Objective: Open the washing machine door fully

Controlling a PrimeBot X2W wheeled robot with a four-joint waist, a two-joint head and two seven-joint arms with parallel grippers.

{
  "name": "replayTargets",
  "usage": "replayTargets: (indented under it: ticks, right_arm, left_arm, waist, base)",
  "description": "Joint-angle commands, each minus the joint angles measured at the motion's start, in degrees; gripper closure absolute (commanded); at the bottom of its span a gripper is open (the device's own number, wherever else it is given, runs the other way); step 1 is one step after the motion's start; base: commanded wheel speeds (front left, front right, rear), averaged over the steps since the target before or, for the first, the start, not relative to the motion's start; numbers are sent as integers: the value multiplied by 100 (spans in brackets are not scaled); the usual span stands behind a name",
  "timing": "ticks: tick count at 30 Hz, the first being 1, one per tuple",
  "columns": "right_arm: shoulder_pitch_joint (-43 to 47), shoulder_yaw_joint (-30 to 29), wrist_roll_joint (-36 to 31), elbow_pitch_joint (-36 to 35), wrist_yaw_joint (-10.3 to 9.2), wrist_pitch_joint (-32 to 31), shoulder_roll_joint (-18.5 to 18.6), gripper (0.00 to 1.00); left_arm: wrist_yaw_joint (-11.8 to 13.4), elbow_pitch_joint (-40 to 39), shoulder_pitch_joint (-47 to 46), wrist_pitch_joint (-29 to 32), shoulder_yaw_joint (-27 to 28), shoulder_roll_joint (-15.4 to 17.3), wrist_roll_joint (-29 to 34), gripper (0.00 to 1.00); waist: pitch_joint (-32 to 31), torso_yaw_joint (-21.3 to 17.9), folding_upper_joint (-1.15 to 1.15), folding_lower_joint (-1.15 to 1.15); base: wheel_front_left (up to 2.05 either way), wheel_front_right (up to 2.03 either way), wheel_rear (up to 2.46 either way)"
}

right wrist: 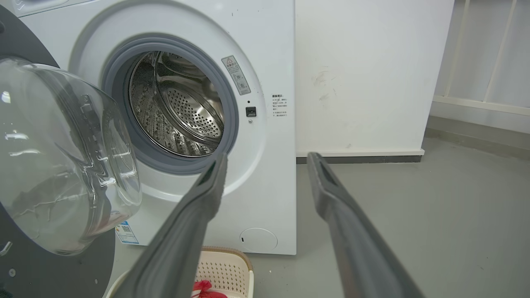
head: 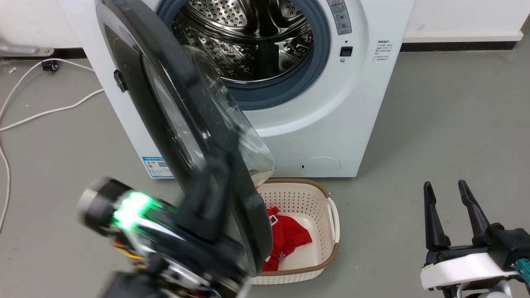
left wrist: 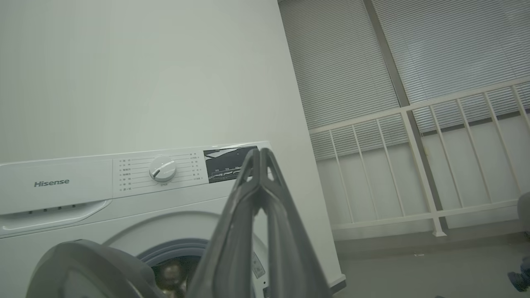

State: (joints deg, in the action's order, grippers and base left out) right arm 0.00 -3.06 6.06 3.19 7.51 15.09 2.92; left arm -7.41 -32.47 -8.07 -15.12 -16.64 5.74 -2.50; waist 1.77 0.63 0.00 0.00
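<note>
The white washing machine (head: 331, 124) stands with its steel drum (head: 248, 37) exposed. The glossy black washing machine door (head: 174, 124) is swung about halfway out, hinged on the machine's left side, and its clear glass bowl (head: 232, 120) faces the drum. My left gripper (head: 217, 174) is blurred and is moving fast through the air in front of the door. In the left wrist view the left gripper (left wrist: 259, 154) is shut with nothing between its tips, and the door rim (left wrist: 83, 269) sits just left of it. My right gripper (head: 445, 188) is open over the floor, well right of the door (right wrist: 25, 256).
A cream perforated basket (head: 331, 215) holding a red garment (head: 290, 236) sits on the floor right under the door's lower edge. White cables (head: 49, 111) run across the floor left of the machine. A white railing (left wrist: 414, 157) stands off to the right.
</note>
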Motion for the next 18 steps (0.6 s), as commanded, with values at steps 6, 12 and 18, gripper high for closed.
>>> replayTargets:
  ticks: [6,12,18]
  right_arm:
    - [0,-8,63,87,-4,7,-9,0]
    - [14,55,81,175,-4,7,-8,0]
    - [-51,141,89,275,-4,7,-8,0]
  left_arm:
    - [-3,927,714,-6,-690,236,-177,100]
    - [-4,1918,1000,278,-1177,401,-438,100]
    - [-4,2663,837,321,-1281,353,-618,100]
  waist:
    - [-37,-34,0,0]
    - [-8,-15,0,0]
    - [36,-49,0,0]
  base:
    - [0,0,0]
    - [0,0,0]
    - [0,0,0]
